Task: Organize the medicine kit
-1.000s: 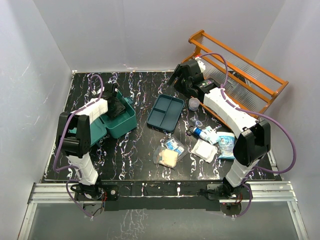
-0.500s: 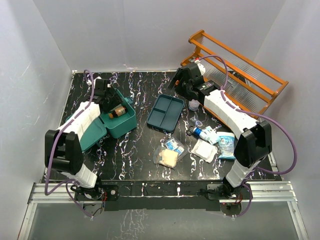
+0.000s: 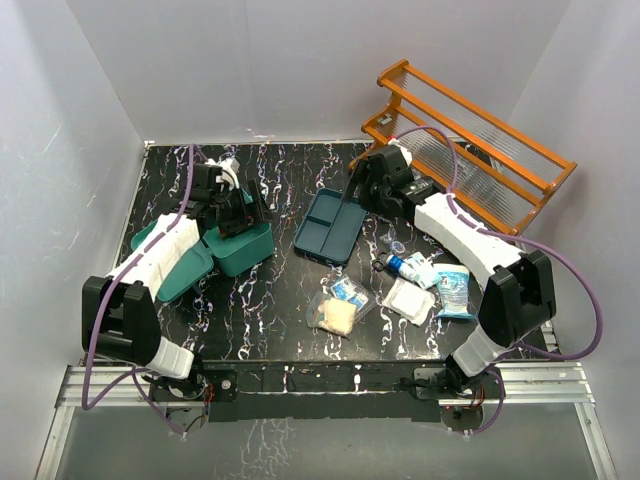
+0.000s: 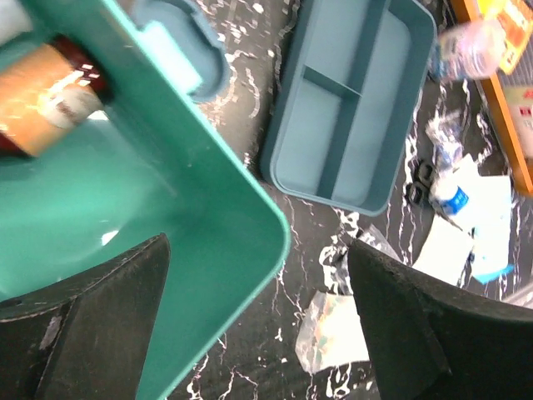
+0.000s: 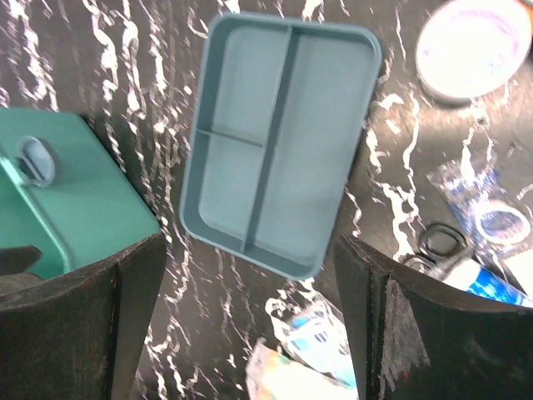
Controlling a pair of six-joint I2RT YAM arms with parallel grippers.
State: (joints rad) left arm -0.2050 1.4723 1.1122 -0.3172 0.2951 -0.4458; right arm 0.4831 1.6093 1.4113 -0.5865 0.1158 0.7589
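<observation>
My left hand [image 4: 258,321] hangs released over the teal-green plastic box [image 4: 166,217]; brown cylindrical bottle [image 4: 42,104] inside, upper left, apparently stowed.

No legible text (all too blurred)

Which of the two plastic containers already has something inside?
The green box on the left: a brown bottle is in it. The blue divided tray beside it is empty.

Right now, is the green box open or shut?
Open. The medicine kit has its lid flipped back beside it, and the left wrist camera looks straight inside, where a brown bottle lies.
</observation>
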